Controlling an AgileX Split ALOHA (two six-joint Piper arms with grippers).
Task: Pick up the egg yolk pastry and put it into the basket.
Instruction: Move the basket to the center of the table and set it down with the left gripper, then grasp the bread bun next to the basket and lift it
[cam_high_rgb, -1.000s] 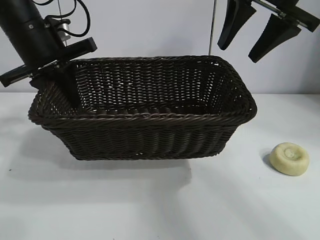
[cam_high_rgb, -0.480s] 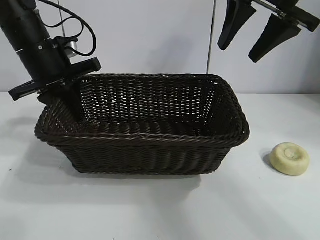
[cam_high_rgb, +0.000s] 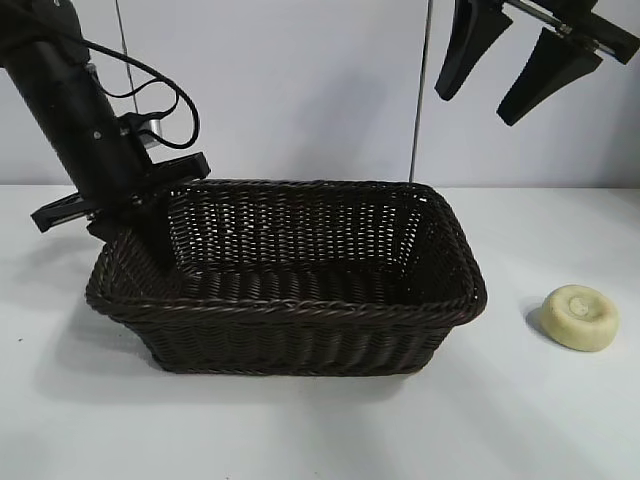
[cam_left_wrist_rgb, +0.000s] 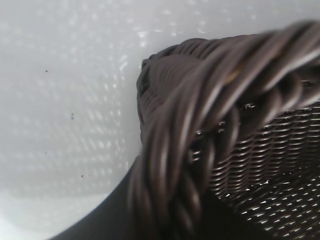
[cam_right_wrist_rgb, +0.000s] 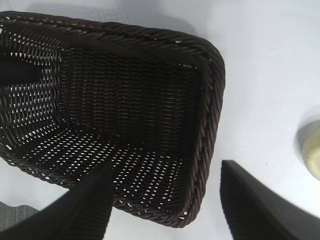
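Basket (cam_high_rgb: 300, 300), large, rectangular, dark brown woven wicker with braided rim, on white table (cam_high_rgb: 320, 430); left gripper (cam_high_rgb: 150, 235) clamped nearly closed on the rim at the basket's left end, one finger inside the wall. Small pale cream-yellow puck-shaped egg yolk pastry (cam_high_rgb: 579, 317) on the table, well apart from the basket's right end, untouched. Right gripper (cam_high_rgb: 500, 75) raised above the right end, jaws spread moderately wide, holding nothing. Risks, as judged: basket tipping or sliding under a slack rim grip; pastry nudged aside by an off-centre descent; soft pastry dented by hard closing.
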